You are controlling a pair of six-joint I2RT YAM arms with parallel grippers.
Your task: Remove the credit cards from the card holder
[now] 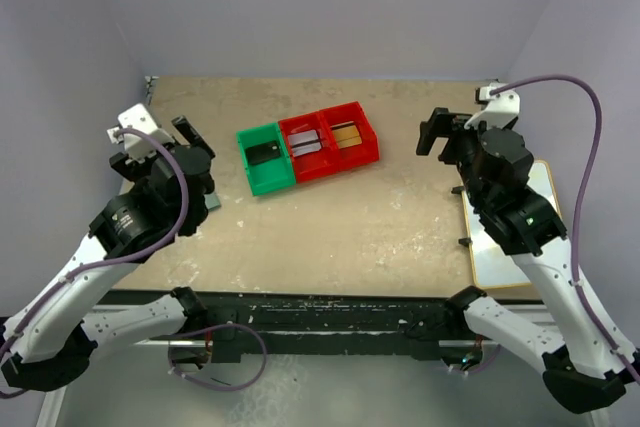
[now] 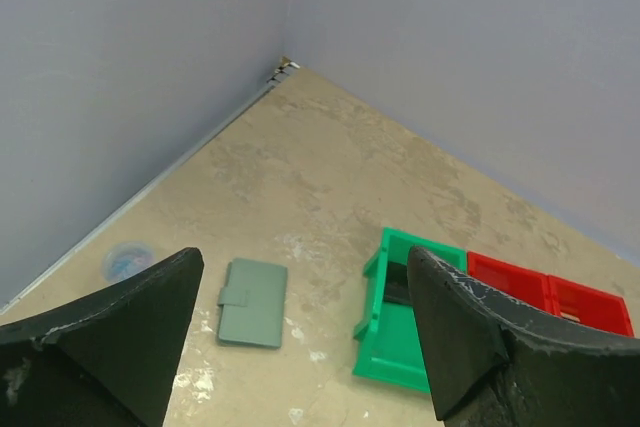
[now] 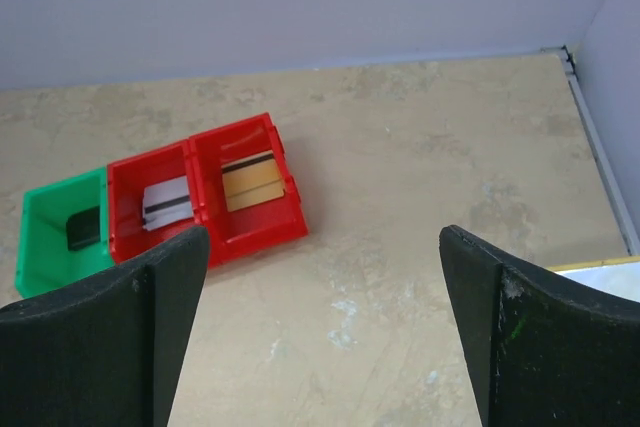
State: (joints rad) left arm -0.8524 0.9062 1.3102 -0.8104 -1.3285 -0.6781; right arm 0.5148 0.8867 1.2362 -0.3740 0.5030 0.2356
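The card holder (image 2: pixel 253 303) lies shut and flat on the worktop (image 2: pixel 330 177), with its snap tab on the left edge. It is at 9 o'clock of the green bin (image 2: pixel 395 347) and apart from it. In the top view the left arm (image 1: pixel 130 222) hides nearly all of it.

The left jaws are spread wide and grip nothing. In the wrist view the holder shows between the fingers (image 2: pixel 120 337), nearer the left one. The right jaws also gape wide and hold nothing, hovering at 3 o'clock of the bins.

Three bins sit in a touching row toward the worktop's 12 o'clock. The green bin holds a black card (image 3: pixel 84 229). The middle red bin (image 3: pixel 150 175) holds a white card (image 3: pixel 167 202) with a dark stripe. The end red bin (image 3: pixel 260 237) holds a tan card (image 3: pixel 252 180), also striped.
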